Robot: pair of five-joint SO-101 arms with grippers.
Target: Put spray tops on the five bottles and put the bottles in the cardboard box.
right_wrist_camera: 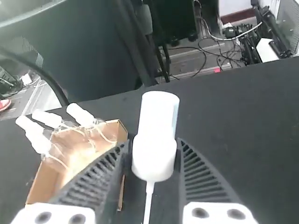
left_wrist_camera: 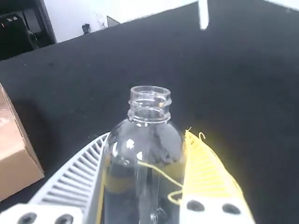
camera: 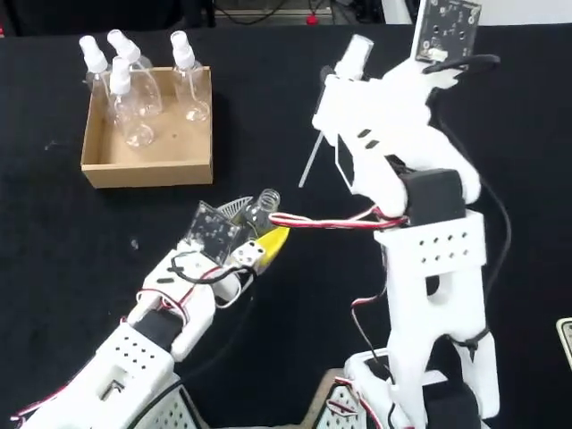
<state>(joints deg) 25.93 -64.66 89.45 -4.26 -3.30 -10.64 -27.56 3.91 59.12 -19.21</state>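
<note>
At the back left of the black table [camera: 63, 295], a cardboard box [camera: 147, 172] holds four clear bottles [camera: 134, 107], each already fitted with one of the white spray tops [camera: 182, 46]. To its right and nearer the front, the left gripper [camera: 256, 223] has its white and yellow jaws closed around a fifth bottle [camera: 265, 202], whose neck is open and uncapped. Further right, raised above the table, the right gripper [camera: 344, 85] clamps a loose spray top [camera: 355, 55], its thin tube [camera: 310, 165] hanging down.
</note>
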